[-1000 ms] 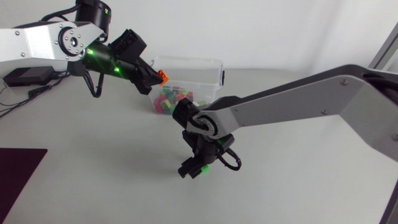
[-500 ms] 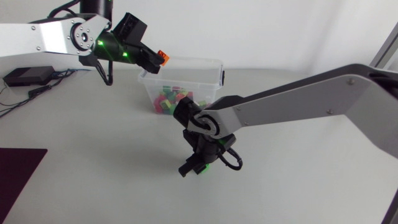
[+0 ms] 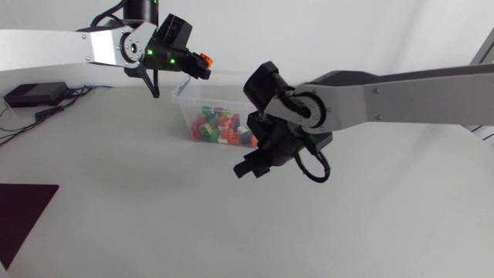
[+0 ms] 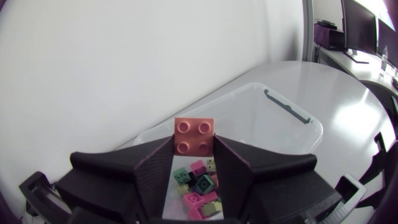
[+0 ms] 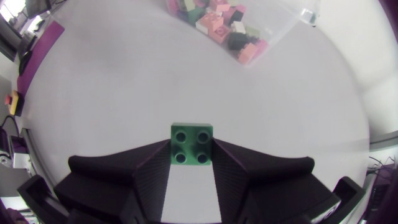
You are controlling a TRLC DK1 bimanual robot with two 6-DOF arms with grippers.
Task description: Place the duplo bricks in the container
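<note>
A clear plastic container (image 3: 225,76) stands at the back middle of the table with several coloured duplo bricks (image 3: 218,127) in it. My left gripper (image 3: 200,63) hangs above its back left corner, shut on an orange brick (image 3: 205,59). In the left wrist view that brick (image 4: 194,135) sits between the fingertips, with the container (image 4: 292,124) below and ahead. My right gripper (image 3: 248,165) hovers just in front of the container, raised off the table. It is shut on a green brick (image 5: 191,144), and the container (image 5: 273,28) lies ahead of it.
A black box (image 3: 34,94) with cables sits at the back left. A dark purple mat (image 3: 23,210) covers the front left corner. The bare grey tabletop (image 3: 154,208) spreads in front of the container.
My right gripper closed on the green brick, lifted it off the table and carried it back toward the container. My left gripper moved toward the back with the orange brick, over the container's corner.
</note>
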